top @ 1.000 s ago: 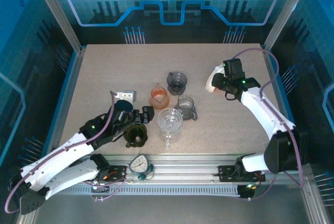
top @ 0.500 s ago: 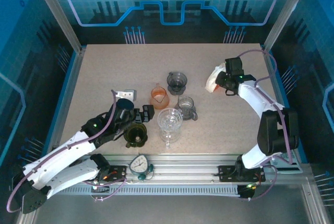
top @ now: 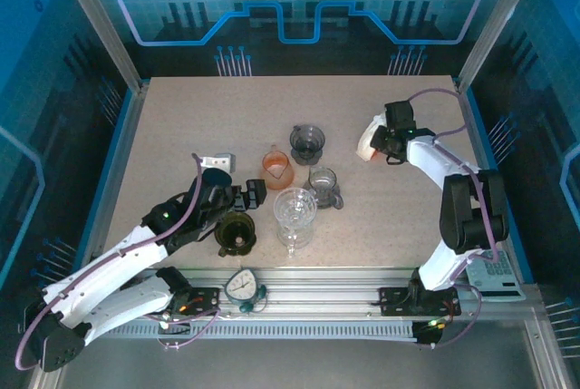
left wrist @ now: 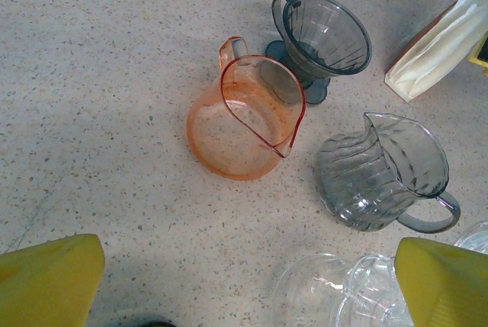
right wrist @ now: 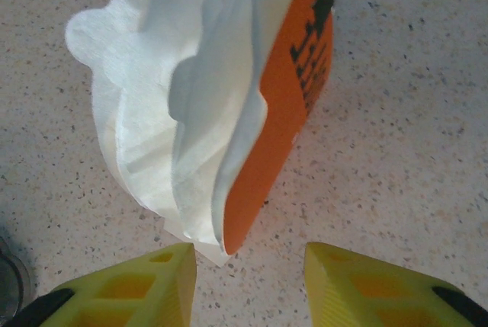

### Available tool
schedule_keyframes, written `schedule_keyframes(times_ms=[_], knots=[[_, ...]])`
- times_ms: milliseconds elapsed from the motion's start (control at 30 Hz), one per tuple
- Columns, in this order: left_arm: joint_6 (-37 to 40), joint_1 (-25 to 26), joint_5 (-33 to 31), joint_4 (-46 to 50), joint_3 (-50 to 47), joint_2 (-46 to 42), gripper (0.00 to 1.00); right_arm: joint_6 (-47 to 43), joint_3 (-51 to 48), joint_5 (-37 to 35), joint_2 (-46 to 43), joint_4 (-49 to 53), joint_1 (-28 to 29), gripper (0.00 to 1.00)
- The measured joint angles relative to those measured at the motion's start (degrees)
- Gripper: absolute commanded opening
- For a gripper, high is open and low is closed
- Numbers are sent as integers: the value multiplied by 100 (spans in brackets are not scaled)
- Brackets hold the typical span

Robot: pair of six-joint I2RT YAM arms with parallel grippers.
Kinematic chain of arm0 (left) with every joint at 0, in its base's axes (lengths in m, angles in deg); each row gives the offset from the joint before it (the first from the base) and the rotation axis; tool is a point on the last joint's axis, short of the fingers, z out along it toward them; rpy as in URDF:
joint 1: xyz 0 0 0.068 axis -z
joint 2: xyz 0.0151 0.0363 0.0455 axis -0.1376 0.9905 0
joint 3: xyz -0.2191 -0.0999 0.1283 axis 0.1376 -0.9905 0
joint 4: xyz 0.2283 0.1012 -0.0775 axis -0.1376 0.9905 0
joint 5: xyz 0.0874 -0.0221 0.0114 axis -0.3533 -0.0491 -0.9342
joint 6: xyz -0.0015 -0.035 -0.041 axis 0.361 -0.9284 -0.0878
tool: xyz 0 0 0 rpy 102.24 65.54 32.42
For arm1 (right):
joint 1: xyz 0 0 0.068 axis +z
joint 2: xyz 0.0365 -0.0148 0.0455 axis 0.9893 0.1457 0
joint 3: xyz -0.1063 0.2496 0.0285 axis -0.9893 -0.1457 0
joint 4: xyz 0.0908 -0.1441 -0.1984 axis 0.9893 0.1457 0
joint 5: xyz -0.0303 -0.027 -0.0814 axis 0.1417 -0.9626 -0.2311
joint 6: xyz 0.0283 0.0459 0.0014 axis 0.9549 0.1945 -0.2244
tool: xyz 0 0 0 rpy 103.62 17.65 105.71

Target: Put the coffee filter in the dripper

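Observation:
The coffee filters [right wrist: 175,91] are a white fluted stack in an orange sleeve [right wrist: 286,106], lying on the table at the right [top: 365,142]. My right gripper [right wrist: 248,285] hovers just over the stack's near tip, jaws partly open with only bare table between the yellow fingers [right wrist: 137,289]. The dripper [top: 307,142] is a dark grey ribbed cone standing upright mid-table, and it sits at the top of the left wrist view [left wrist: 324,33]. My left gripper [left wrist: 248,285] is wide open and holds nothing, well above the table in front of the jugs [top: 246,197].
An orange pitcher [left wrist: 244,121], a grey glass pitcher [left wrist: 385,171] and a clear glass server [top: 294,212] cluster near the dripper. A dark olive vessel [top: 236,233] sits by the left arm, a small metal piece [top: 217,162] behind it, and a round dial [top: 243,286] on the front rail.
The right arm's elbow has swung in, the gripper has edged left onto the filter stack, and its jaws have narrowed a little. The left arm has barely moved.

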Motion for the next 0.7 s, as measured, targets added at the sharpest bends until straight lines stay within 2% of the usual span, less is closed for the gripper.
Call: schedule_keyframes(times_ms=[267,700], knots=[[0,-120,101,-98,0,144,99,-83,256,17,295,-59,0,42],[0,-210,173,-118,0,173,99,-319,452,15,527,-33,-55,33]])
